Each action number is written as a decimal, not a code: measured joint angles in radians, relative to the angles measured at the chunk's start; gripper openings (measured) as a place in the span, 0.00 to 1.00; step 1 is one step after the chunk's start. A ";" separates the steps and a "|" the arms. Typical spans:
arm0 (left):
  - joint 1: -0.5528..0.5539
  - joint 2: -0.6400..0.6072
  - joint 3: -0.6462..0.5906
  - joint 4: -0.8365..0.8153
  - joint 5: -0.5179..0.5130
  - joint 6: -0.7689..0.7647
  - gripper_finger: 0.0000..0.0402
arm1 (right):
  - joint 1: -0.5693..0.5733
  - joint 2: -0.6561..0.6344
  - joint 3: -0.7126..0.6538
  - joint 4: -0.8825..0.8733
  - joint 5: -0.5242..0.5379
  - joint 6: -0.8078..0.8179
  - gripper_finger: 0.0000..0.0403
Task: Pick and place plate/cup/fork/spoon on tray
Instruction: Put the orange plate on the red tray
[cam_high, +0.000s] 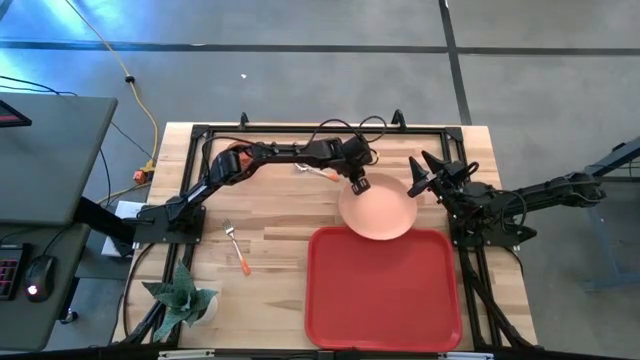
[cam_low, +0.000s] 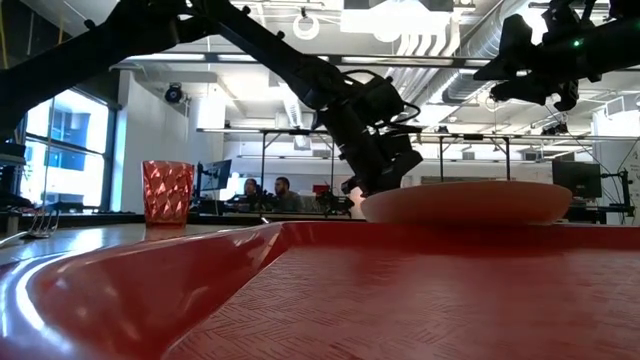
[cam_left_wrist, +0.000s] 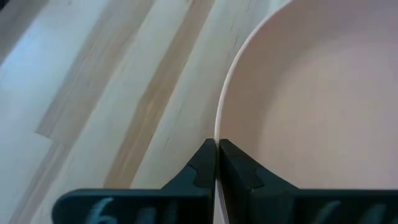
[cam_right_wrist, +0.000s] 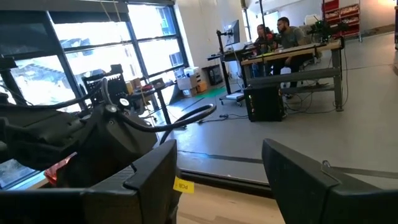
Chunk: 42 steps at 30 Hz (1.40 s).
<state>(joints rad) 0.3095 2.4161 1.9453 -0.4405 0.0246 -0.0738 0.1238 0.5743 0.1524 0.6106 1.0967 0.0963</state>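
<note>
Pink plate (cam_high: 378, 210) overlapping red tray (cam_high: 384, 290) rim; fork (cam_high: 237, 247) apart.

Overhead, table-level, two wrist cameras — all but right wrist sharing plate (cam_high: 378, 207).

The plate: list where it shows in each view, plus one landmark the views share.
High view: the plate lies centre-right, overlapping the far edge of the tray.
Low view: right of centre, above the tray's red rim.
Left wrist view: fills the right half, its rim pinched between the fingers.
Right wrist view: not in it.
Shared landmark: the left gripper, clamped on the plate's rim.
</note>
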 joint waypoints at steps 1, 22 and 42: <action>0.000 0.000 0.000 0.002 -0.004 0.000 0.01 | 0.000 0.000 0.000 0.000 0.000 0.000 0.57; -0.106 -0.129 0.000 -0.090 -0.010 0.179 0.00 | 0.001 0.000 0.000 0.000 0.000 -0.011 0.57; -0.442 -0.133 -0.079 0.190 -0.101 0.026 0.00 | 0.001 0.000 0.000 0.008 -0.006 -0.011 0.57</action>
<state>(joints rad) -0.1325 2.2832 1.8664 -0.2510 -0.0762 -0.0480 0.1246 0.5739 0.1522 0.6182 1.0904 0.0856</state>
